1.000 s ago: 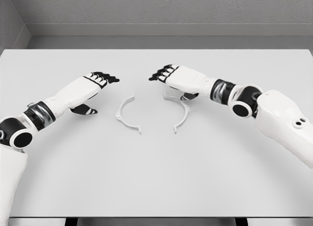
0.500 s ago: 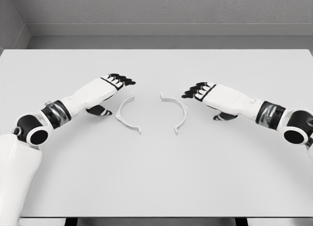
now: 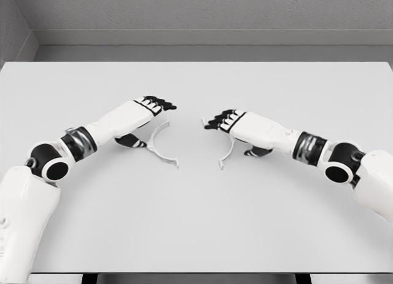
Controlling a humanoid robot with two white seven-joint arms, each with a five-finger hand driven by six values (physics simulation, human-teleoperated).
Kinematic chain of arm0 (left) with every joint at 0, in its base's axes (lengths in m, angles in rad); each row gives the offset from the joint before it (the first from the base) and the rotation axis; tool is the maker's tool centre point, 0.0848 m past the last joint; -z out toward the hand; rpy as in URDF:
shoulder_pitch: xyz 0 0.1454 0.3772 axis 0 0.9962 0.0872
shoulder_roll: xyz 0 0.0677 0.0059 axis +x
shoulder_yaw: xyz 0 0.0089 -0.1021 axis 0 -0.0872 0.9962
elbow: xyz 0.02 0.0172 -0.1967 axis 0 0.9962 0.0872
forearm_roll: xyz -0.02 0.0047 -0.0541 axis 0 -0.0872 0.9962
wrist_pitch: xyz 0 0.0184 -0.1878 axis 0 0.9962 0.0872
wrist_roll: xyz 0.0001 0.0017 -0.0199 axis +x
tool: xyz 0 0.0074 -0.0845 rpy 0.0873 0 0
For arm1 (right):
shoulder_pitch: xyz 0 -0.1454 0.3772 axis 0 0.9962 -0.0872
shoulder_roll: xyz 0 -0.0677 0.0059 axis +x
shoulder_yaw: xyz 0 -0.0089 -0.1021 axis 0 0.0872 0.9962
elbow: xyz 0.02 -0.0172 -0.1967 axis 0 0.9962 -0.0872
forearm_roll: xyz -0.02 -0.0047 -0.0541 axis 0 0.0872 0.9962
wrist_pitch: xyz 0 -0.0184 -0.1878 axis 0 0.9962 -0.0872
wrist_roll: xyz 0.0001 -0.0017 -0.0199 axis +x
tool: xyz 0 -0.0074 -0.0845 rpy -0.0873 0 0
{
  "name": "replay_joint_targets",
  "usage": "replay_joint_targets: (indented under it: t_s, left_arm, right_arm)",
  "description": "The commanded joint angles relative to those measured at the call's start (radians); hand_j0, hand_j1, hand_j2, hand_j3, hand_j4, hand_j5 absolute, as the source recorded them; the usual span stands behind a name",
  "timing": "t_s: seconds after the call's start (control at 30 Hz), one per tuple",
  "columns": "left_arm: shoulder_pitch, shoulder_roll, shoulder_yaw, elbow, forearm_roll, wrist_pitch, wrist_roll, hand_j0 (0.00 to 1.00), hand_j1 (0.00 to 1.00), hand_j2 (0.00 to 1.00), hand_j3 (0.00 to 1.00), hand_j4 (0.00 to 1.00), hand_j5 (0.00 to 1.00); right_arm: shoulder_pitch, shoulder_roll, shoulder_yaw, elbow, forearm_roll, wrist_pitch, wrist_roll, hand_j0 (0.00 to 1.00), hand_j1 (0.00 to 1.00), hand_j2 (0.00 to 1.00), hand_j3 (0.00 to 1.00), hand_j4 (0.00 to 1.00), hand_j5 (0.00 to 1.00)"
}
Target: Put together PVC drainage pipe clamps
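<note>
Two white half-ring clamp pieces lie flat on the white table, their open sides facing each other. The left clamp half curves from near my left hand down to a tab at its lower end. The right clamp half is partly covered by my right hand. My left hand hovers over the upper end of the left half, fingers extended, thumb below, holding nothing. Over the top of the right half my right hand is spread too, with nothing in it.
The table's far edge stands a little short of a grey wall. Both forearms lie low over the table on either side of the clamp pieces.
My left hand has slid right, closer over the left half. My right hand pulled away to the right, then came back left over the right half. The clamp pieces have moved slightly.
</note>
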Motion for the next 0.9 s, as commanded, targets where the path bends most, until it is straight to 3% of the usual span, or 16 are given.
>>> replay_joint_targets:
  t_s: [0.0, 0.23, 0.3, 0.4, 0.57, 0.73, 0.87]
  left_arm:
    - [0.000, -0.004, -0.012, -0.002, 0.008, 0.002, 0.001, 1.00, 1.00, 1.00, 1.00, 1.00, 1.00]
    - [0.000, -0.018, -0.003, -0.001, 0.003, 0.002, 0.001, 1.00, 1.00, 1.00, 1.00, 1.00, 1.00]
    - [-0.006, -0.012, 0.003, 0.005, 0.003, 0.002, 0.001, 1.00, 1.00, 1.00, 1.00, 1.00, 1.00]
    - [-0.035, -0.010, 0.014, 0.028, 0.003, 0.002, 0.001, 1.00, 1.00, 1.00, 1.00, 1.00, 1.00]
    - [-0.071, -0.019, 0.000, 0.086, 0.002, 0.002, 0.001, 1.00, 1.00, 1.00, 1.00, 1.00, 1.00]
    - [-0.086, -0.039, -0.020, 0.105, 0.000, 0.002, -0.001, 1.00, 1.00, 1.00, 1.00, 1.00, 1.00]
    - [-0.086, -0.070, -0.024, 0.103, -0.035, 0.002, -0.001, 1.00, 1.00, 1.00, 1.00, 1.00, 1.00]
  right_arm:
    - [0.000, 0.018, 0.015, 0.012, 0.008, 0.001, 0.000, 1.00, 1.00, 1.00, 1.00, 1.00, 1.00]
    - [-0.003, 0.021, 0.007, 0.012, 0.011, 0.000, -0.001, 1.00, 1.00, 1.00, 1.00, 1.00, 1.00]
    - [0.002, -0.015, -0.062, 0.012, 0.010, -0.006, -0.001, 1.00, 1.00, 1.00, 1.00, 1.00, 1.00]
    - [0.026, -0.135, -0.157, 0.012, -0.006, -0.015, -0.012, 1.00, 1.00, 1.00, 1.00, 1.00, 1.00]
    - [0.067, -0.223, -0.301, 0.043, -0.067, -0.060, -0.013, 1.00, 1.00, 1.00, 1.00, 1.00, 1.00]
    - [0.069, -0.247, -0.319, 0.044, -0.176, -0.155, 0.004, 1.00, 1.00, 1.00, 1.00, 1.00, 1.00]
    - [0.080, -0.269, -0.310, 0.012, -0.177, -0.169, 0.002, 1.00, 1.00, 1.00, 1.00, 1.00, 1.00]
